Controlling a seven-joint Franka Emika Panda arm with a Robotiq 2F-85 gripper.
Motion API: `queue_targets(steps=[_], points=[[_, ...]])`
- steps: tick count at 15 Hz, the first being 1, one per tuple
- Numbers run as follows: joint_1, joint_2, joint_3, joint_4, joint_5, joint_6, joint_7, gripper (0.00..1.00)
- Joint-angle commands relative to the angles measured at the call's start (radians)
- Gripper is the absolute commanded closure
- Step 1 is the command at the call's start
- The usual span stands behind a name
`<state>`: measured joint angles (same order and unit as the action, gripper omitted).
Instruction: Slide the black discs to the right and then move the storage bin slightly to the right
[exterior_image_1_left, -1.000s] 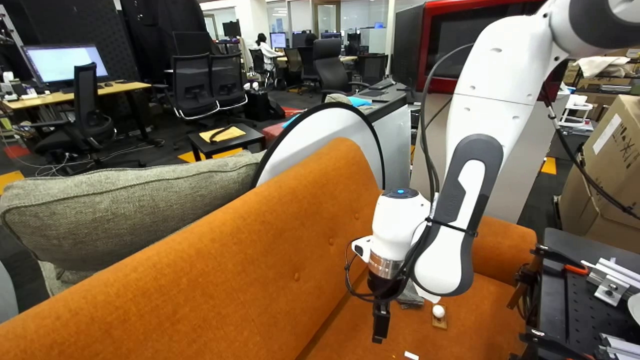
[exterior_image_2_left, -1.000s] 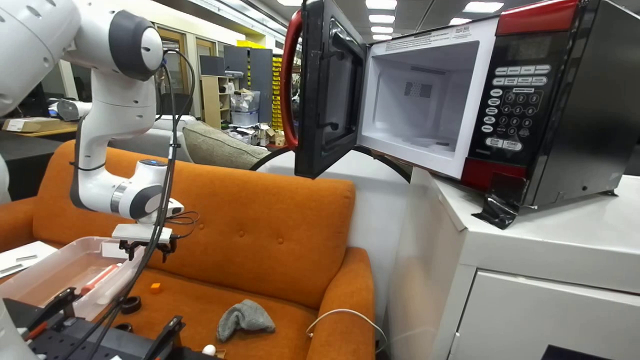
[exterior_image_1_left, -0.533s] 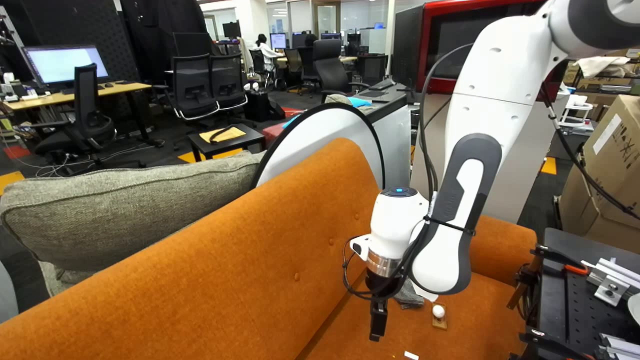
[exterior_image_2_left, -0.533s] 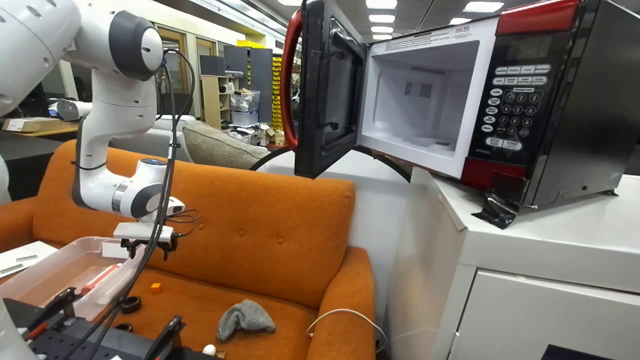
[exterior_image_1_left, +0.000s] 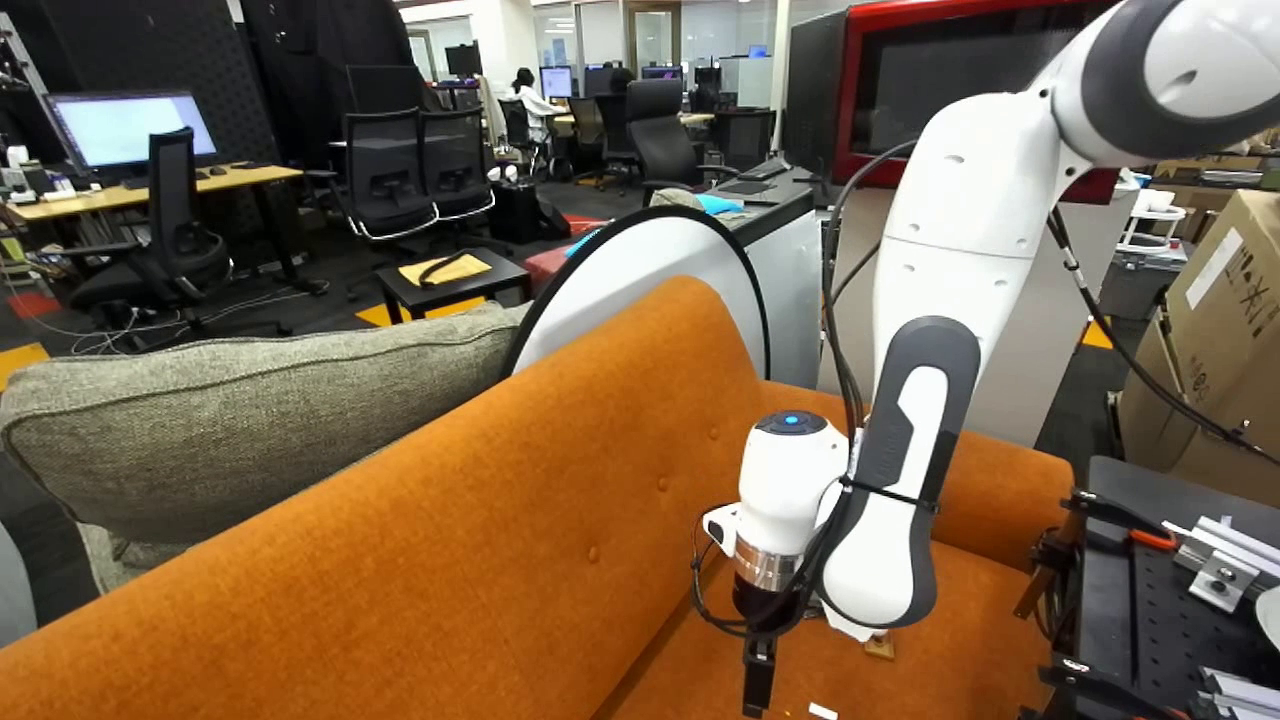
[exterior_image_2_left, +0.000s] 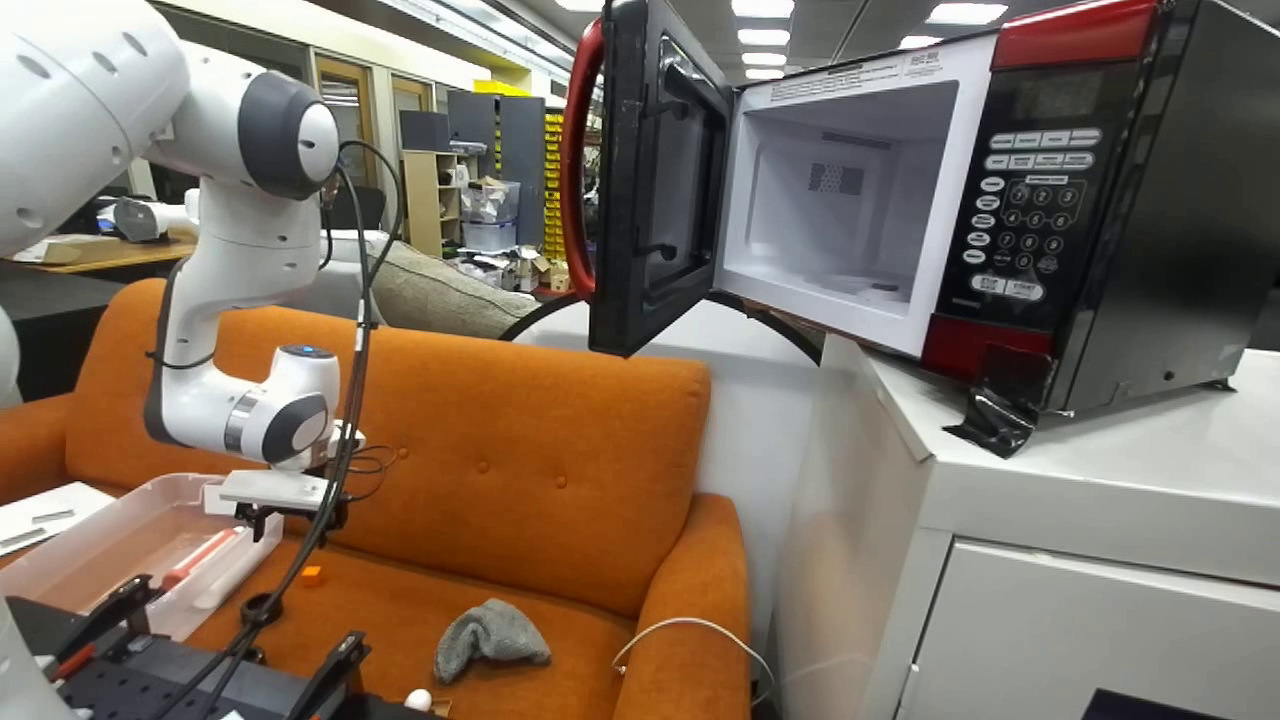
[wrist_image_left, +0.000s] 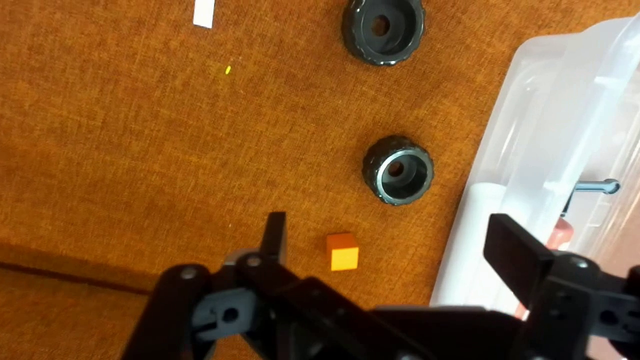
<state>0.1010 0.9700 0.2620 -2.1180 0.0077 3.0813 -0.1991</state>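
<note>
Leftmost in the wrist view, a white strip (wrist_image_left: 204, 14) lies on the orange sofa seat (wrist_image_left: 125, 150). Then comes one finger (wrist_image_left: 275, 237) of the gripper (wrist_image_left: 387, 232), which is released, its jaws spread wide. In the gap seen between the fingertips, an orange cube (wrist_image_left: 343, 251) rests on the seat. Past the fingertips and in line with that gap lie the farther black disc (wrist_image_left: 387, 39), near the view's top edge, and the nearer black disc (wrist_image_left: 401, 180), just beyond the cube; the two are apart. At the right stands the storage bin (wrist_image_left: 582, 135), clear plastic, apart from both discs. The gripper's second finger (wrist_image_left: 515, 255) overlaps it in view; whether they touch cannot be told. In an exterior view the gripper (exterior_image_2_left: 295, 522) hangs above the seat.
</note>
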Motion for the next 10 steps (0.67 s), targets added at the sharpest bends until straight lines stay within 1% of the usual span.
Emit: queue_targets(steps=[1, 5, 9, 10], points=[[0.061, 0.106, -0.038, 0.123, -0.026, 0.003, 0.054, 0.00], [0.139, 0.206, -0.092, 0.254, -0.025, -0.019, 0.093, 0.00], [0.180, 0.277, -0.122, 0.349, -0.031, -0.035, 0.109, 0.00], [0.180, 0.294, -0.117, 0.372, -0.035, -0.042, 0.103, 0.00]])
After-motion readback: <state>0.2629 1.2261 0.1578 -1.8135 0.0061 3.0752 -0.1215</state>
